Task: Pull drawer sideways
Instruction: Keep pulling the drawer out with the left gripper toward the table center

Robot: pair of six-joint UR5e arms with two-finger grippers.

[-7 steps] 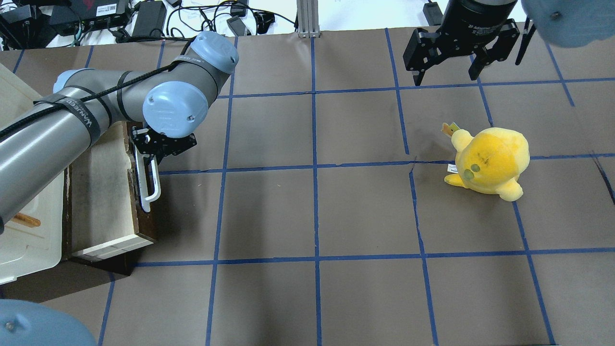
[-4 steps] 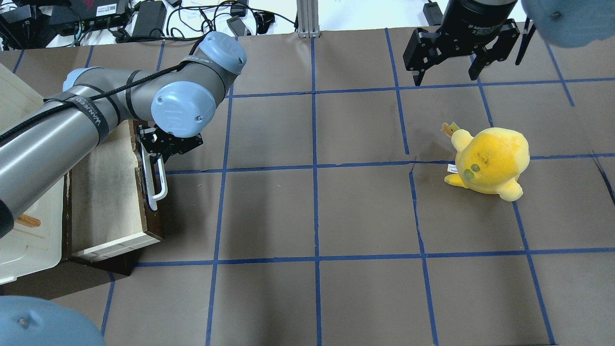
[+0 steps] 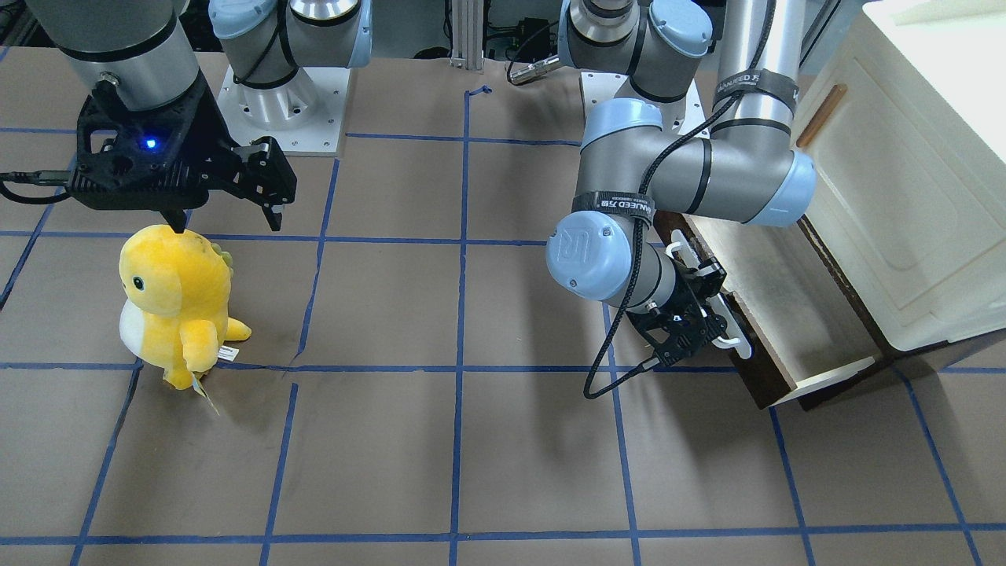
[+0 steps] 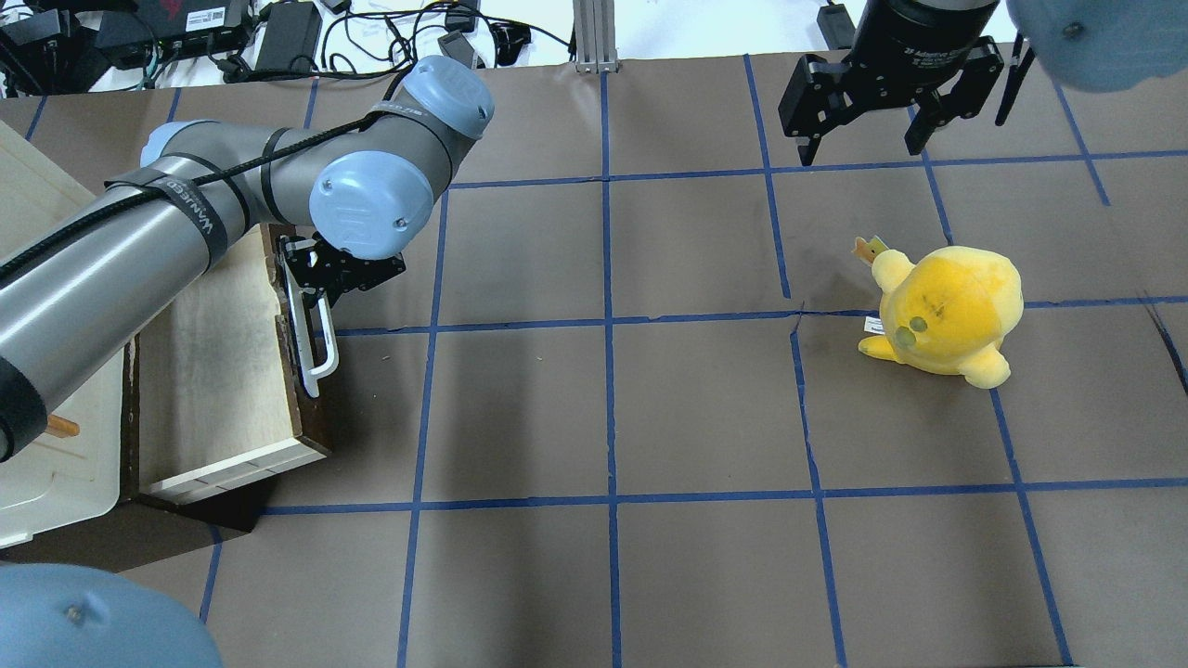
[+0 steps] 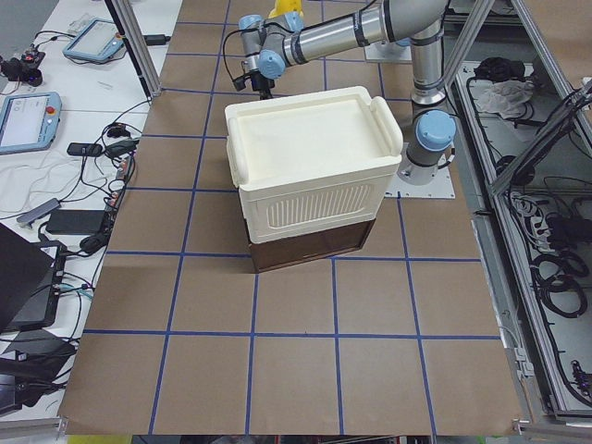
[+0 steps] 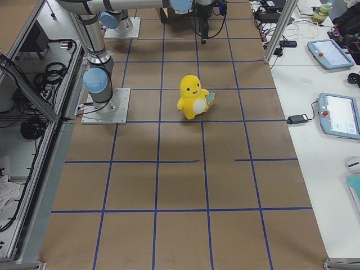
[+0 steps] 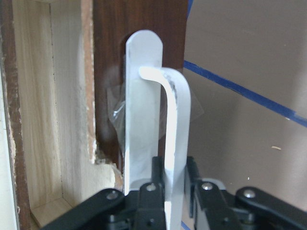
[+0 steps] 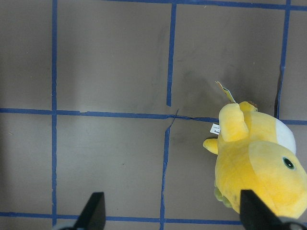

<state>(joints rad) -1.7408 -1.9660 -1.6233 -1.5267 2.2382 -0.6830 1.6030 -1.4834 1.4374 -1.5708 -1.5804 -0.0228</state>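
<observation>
The drawer [image 4: 213, 371], dark brown in front with pale wood inside, stands pulled out of the cream cabinet [image 4: 37, 464] at the table's left. My left gripper [image 4: 320, 283] is shut on the drawer's white bar handle [image 4: 320, 371] near its far end. In the left wrist view the fingers [image 7: 157, 175] clamp the handle [image 7: 176, 124] from both sides. The drawer [image 3: 786, 314] and left gripper [image 3: 699, 310] also show in the front view. My right gripper [image 4: 868, 139] is open and empty, hovering at the far right.
A yellow plush toy [image 4: 947, 311] stands on the right half of the table, below the right gripper; it also shows in the right wrist view [image 8: 259, 163]. The cabinet [image 3: 904, 196] has a cream door with a small wooden handle [image 3: 821, 114].
My left gripper has moved to the right, holding the handle. The drawer has slid further out of the cabinet with it. The right arm has not moved.
</observation>
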